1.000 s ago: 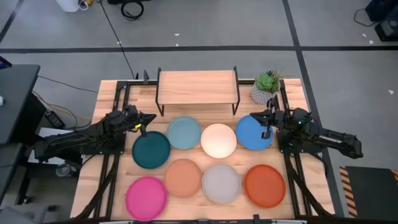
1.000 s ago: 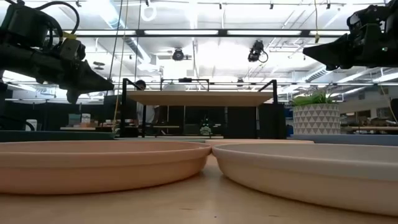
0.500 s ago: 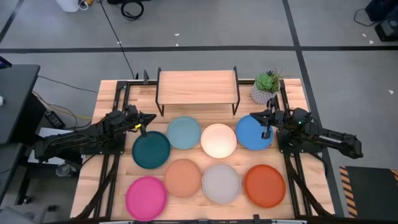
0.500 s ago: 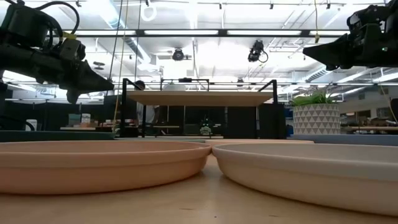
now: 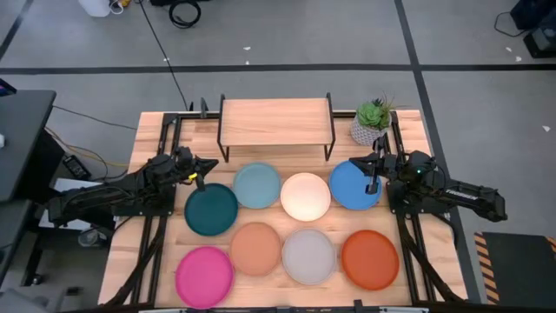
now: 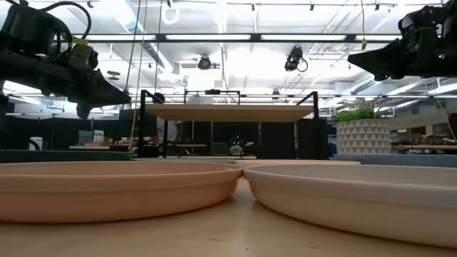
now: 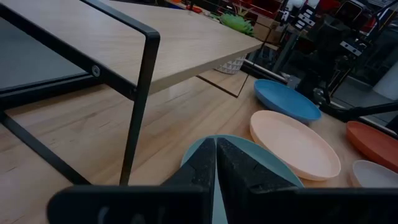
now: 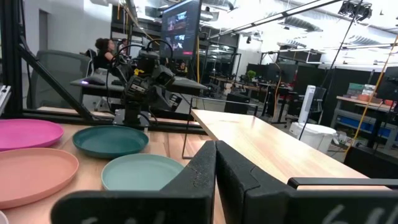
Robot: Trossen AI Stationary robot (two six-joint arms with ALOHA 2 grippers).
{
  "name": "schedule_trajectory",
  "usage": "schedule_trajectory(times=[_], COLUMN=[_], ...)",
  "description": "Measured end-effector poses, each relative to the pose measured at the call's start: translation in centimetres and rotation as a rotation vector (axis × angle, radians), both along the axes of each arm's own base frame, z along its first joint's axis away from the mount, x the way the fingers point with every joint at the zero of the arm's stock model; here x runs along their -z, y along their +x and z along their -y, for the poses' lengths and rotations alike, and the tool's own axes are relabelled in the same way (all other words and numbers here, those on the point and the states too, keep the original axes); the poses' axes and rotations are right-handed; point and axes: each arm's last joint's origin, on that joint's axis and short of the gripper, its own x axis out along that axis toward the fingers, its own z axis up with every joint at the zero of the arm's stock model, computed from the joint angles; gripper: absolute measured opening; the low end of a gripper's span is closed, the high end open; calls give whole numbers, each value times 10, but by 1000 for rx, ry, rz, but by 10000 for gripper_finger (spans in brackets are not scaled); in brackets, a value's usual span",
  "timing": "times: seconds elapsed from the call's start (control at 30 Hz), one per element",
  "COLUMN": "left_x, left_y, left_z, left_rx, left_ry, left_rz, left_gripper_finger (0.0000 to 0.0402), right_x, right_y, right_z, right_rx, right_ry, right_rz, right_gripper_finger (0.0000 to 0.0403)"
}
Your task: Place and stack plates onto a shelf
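Eight plates lie flat on the table in two rows in the high view: dark teal [image 5: 211, 209], light blue [image 5: 257, 185], cream-white [image 5: 305, 196] and bright blue [image 5: 351, 187] behind; magenta [image 5: 204, 276], peach-tan [image 5: 255, 249], grey [image 5: 308, 256] and orange [image 5: 369, 258] in front. The shelf [image 5: 276, 122] stands at the far edge with a bare top. My left gripper [image 5: 211, 163] hovers shut near the shelf's left leg, above the dark teal plate's far rim. My right gripper [image 5: 353, 163] hovers shut over the bright blue plate's far rim. Neither touches anything.
A potted plant [image 5: 372, 122] in a white pot stands right of the shelf, close behind my right gripper. Black rails [image 5: 165, 139] run along both table sides. In the left wrist view the shelf's black leg [image 7: 138, 112] stands close ahead. A person sits far off [image 8: 102, 46].
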Motion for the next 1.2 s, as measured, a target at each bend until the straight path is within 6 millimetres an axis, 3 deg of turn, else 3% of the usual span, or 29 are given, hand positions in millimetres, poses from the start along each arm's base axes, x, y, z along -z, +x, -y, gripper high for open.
schedule_trajectory(times=[0.33,0.57,0.9,1.2], left_x=[-3,-24,-39,-56], left_y=[0,1,-2,-8], left_z=[0,0,0,1], left_rx=[-4,-17,-12,12], left_ry=[5,-245,-175,-323], left_rz=[32,393,533,817], left_gripper_finger=[23,23,23,23], right_x=[0,0,0,-6], right_y=[0,0,0,-1], right_z=[0,0,0,0], right_rx=[0,0,0,25], right_ry=[0,0,0,-25], right_rz=[0,0,0,61], right_gripper_finger=[19,19,19,19])
